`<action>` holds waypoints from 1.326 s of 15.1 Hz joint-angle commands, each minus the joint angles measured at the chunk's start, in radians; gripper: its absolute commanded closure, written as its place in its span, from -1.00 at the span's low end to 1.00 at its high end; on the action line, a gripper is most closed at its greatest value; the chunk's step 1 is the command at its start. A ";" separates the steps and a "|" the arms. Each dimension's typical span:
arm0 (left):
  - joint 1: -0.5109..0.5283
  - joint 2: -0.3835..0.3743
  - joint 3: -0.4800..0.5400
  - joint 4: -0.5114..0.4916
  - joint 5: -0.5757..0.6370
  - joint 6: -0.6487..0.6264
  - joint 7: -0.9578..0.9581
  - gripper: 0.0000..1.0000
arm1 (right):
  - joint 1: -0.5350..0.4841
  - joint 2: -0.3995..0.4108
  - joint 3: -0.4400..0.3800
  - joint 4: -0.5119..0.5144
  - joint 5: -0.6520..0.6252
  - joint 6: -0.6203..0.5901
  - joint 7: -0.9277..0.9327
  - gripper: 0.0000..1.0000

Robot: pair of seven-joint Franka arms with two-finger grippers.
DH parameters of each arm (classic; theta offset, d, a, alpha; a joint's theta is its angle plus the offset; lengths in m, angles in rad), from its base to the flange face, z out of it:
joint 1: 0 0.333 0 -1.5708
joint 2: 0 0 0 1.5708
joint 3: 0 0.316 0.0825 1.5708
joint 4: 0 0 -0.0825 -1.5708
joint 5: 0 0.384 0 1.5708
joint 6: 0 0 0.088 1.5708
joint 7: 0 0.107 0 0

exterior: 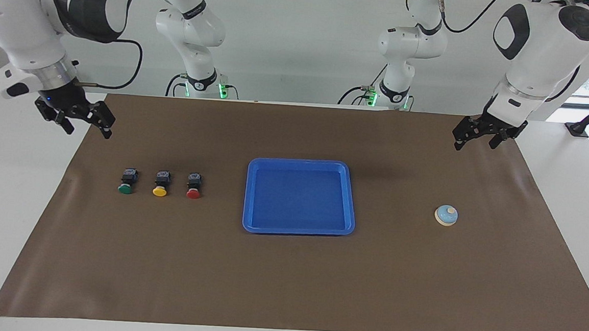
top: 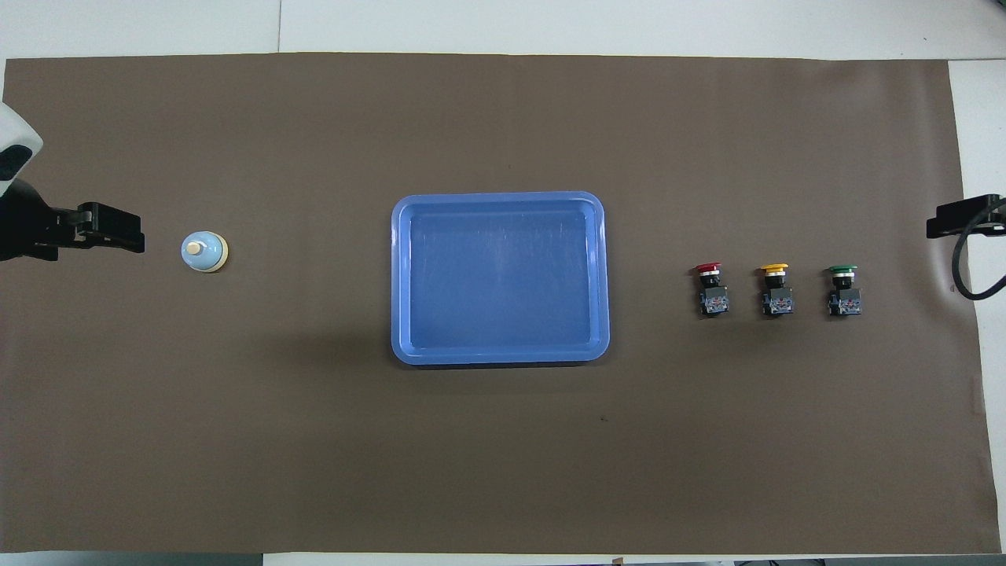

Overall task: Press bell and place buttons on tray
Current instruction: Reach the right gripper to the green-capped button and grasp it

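With both the left gripper (exterior: 486, 137) and the right gripper (exterior: 75, 118) raised, fingers released and empty, a slanted push risks sliding the bell (exterior: 446, 215) across the bench, while the buttons (exterior: 160, 183) beside the tray (exterior: 298, 229) may tip if pinched off-centre

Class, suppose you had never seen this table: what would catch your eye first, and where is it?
The bright blue tray at the middle of the brown mat, with nothing in it. Toward the right arm's end lie three buttons in a row, green, yellow and red; toward the left arm's end sits the bell.
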 commanded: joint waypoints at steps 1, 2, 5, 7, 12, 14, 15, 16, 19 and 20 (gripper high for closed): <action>0.004 -0.013 0.003 -0.018 -0.024 0.028 -0.011 -1.00 | -0.010 0.063 0.009 -0.079 0.008 0.110 -0.033 -1.00; 0.004 -0.013 0.003 -0.018 -0.053 0.029 -0.011 -1.00 | -0.008 0.063 0.007 -0.154 0.008 0.209 -0.048 -1.00; 0.004 -0.014 0.003 -0.021 -0.065 0.026 -0.009 -1.00 | -0.008 0.074 0.009 -0.328 0.008 0.458 -0.077 -1.00; 0.003 -0.014 0.003 -0.024 -0.070 0.025 -0.009 -1.00 | -0.011 0.074 0.009 -0.361 0.008 0.460 -0.082 -1.00; -0.002 -0.014 0.002 -0.024 -0.067 0.014 -0.003 -1.00 | -0.049 0.084 0.009 -0.416 0.008 0.471 -0.138 -1.00; -0.008 -0.014 0.002 -0.023 -0.065 0.008 -0.003 -1.00 | -0.049 0.115 0.009 -0.417 0.008 0.472 -0.140 -1.00; -0.008 -0.014 0.002 -0.023 -0.062 0.006 -0.005 -1.00 | -0.049 0.126 0.009 -0.417 0.008 0.475 -0.140 -1.00; -0.008 -0.014 0.002 -0.023 -0.059 0.003 -0.005 -1.00 | -0.049 0.129 0.009 -0.417 0.008 0.475 -0.140 -1.00; -0.008 -0.014 0.002 -0.023 -0.057 0.005 -0.005 -1.00 | -0.048 0.138 0.009 -0.416 0.014 0.480 -0.137 -0.97; -0.007 -0.014 0.000 -0.023 -0.057 0.015 -0.005 -1.00 | -0.048 0.140 0.009 -0.416 0.014 0.486 -0.135 -0.86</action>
